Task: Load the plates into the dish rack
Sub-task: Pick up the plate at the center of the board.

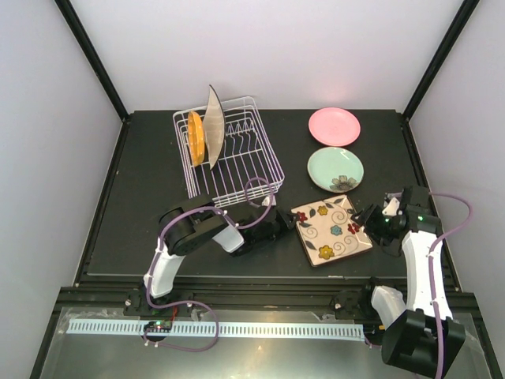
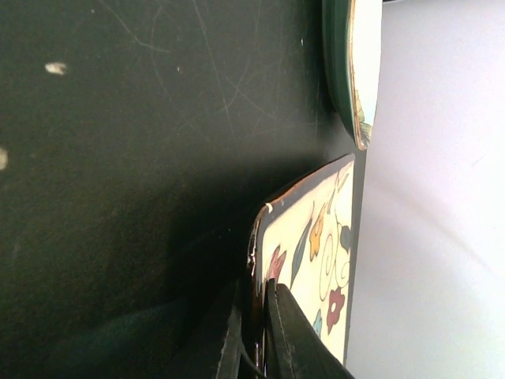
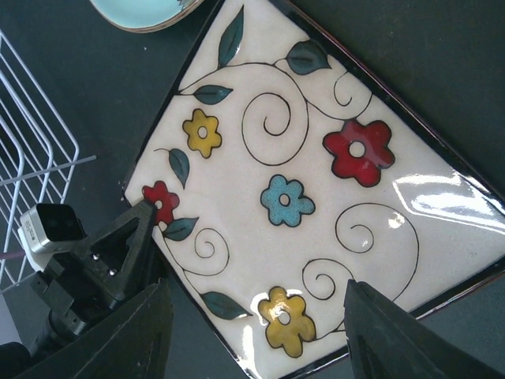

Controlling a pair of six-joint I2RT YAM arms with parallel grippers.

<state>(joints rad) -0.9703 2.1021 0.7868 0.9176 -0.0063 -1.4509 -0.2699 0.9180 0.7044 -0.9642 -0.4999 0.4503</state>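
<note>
2 are in the dish rack [image 1: 264,154] at upper centre, orange plate [image 1: 195,136] and pale plate [image 1: 213,126] upright; 3 are left. Pink plate [image 1: 334,125] and green plate [image 1: 335,169] lie upper right. Left gripper [image 2: 258,292] pinches the flowered plate [image 1: 331,230] by its edge, lower centre; right gripper [image 1: 369,219] hovers part-open, empty.

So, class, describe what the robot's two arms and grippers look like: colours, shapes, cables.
The left arm and right arm have white shells, black joints and looping purple cables. The left gripper and right gripper each have two dark, wedge-shaped fingers.
</note>
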